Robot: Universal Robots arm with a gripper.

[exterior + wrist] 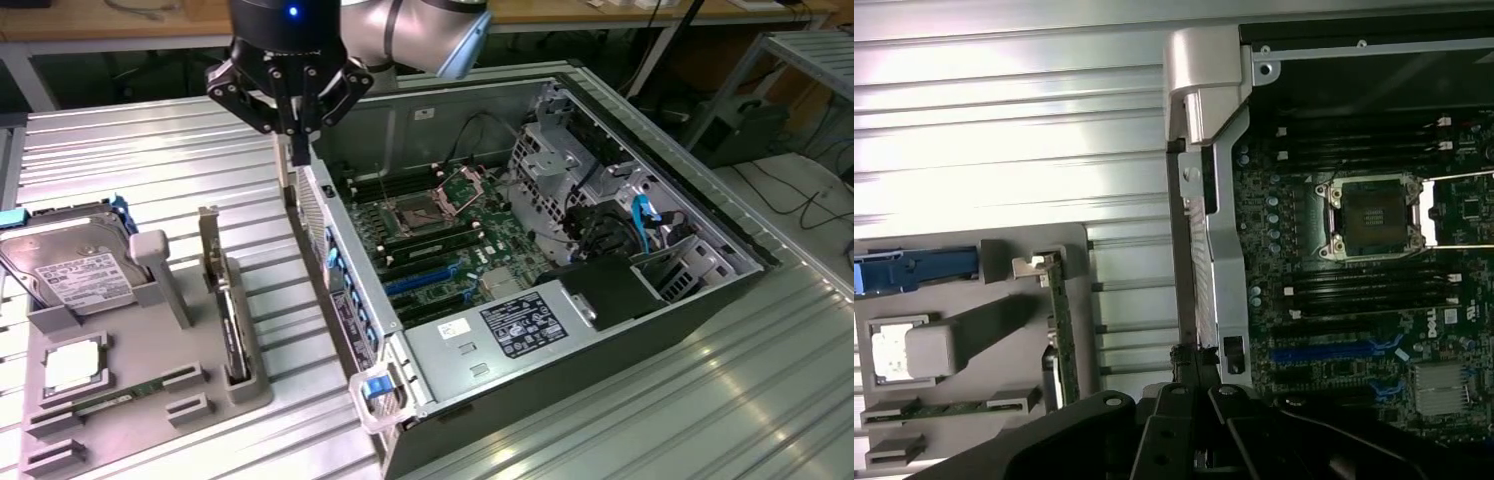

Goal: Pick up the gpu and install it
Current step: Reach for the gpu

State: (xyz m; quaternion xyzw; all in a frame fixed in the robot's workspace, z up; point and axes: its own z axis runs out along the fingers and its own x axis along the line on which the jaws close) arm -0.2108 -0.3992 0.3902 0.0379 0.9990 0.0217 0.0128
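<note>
Grey tray (140, 345) on tabletop (134, 160) holds hard drive (74, 265), CPU (74, 365), RAM stick (114, 400) and the gpu (230, 310), standing on edge in its slot, untouched. End effector (300, 150), fingers together and empty, hangs over the open computer case (627, 350) rear wall, well apart from gpu. Case holds motherboard (461, 250), socket bare. Risk: closed fingers could strike the wall, or knock the gpu instead of straddling it.

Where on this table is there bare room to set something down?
Bare metal table at the exterior view's top left, past the gray tray, and a wide stretch at its lower right beside the computer case. Narrow strip between tray and case. The tray is crowded.
</note>
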